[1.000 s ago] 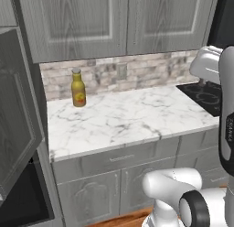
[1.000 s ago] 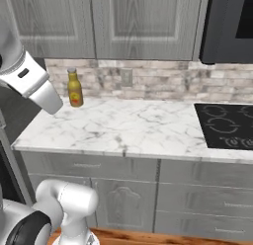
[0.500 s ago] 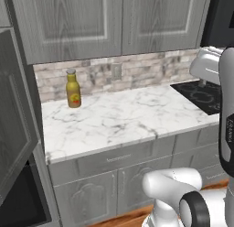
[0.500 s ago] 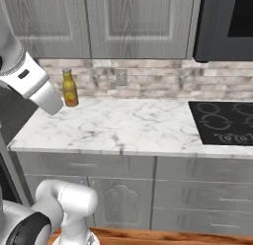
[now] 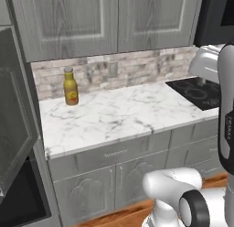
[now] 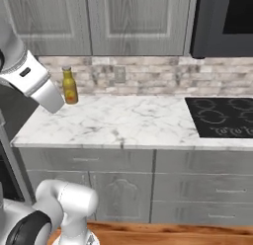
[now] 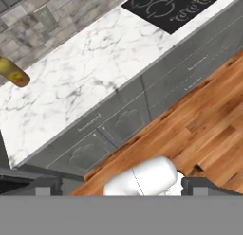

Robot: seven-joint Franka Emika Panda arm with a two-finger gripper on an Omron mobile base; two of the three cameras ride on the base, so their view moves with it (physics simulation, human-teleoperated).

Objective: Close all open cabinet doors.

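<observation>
- Left base view: two tall grey wood-grain upper cabinet doors with raised rectangular panels [image 5: 114, 20] hang above the white marble desk [image 5: 123, 116], both flush with their frame and meeting at a thin seam.
- At the far left of that view a large grey door with a dark inner face [image 5: 13, 107] stands swung out from its tall unit, well clear of its frame, with a black oven front below it.
- A yellow bottle with a grey cap and a red label [image 5: 70, 87] stands upright on the desk close to the grey stone-tile backsplash [image 5: 137, 70], towards the left end.
- A black glass cooktop [image 5: 201, 91] is set into the desk at the right end.
- Under the desk, grey lower cabinet doors with arched panels [image 5: 114, 187] sit shut beneath a shallow grey drawer front [image 5: 109, 153].
- Right base view: the same upper doors [image 6: 99, 21] look closed, a dark appliance [image 6: 222, 21] hangs above the cooktop, and a wooden floor [image 6: 173, 234] runs along the bottom.
- Hand view: the camera looks down over desk, bottle, cooktop, lower doors and floor; the dark tips of the pincer [image 7: 121, 186] peek up at the bottom edge, far apart at left and right, so it is released.
</observation>
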